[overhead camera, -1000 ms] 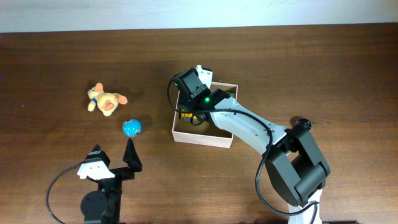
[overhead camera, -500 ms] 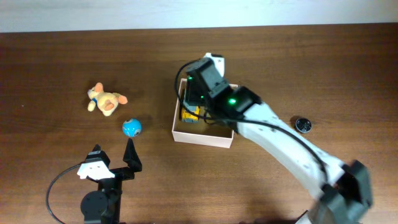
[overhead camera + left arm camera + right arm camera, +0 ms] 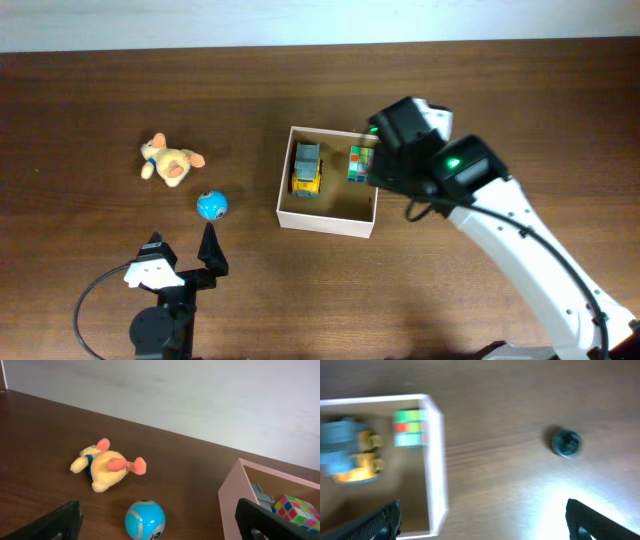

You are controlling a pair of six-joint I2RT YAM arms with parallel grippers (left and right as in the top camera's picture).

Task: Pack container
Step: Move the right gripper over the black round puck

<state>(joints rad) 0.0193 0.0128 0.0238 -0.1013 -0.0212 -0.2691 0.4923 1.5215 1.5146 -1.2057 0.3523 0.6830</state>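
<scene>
Counter (image 3: 480,80): you are working over dark wood.
Container (image 3: 325,222): probably light and thin-walled; you are best pinching one wall's rim.
Left end effector (image 3: 157,515), right end effector (image 3: 480,510): both are standing spread, empty.

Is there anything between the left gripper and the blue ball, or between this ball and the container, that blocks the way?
Nothing visible does. The blue ball lies just ahead of the open left gripper, and only bare table separates it from the container. The plush toy lies off to the side.
</scene>
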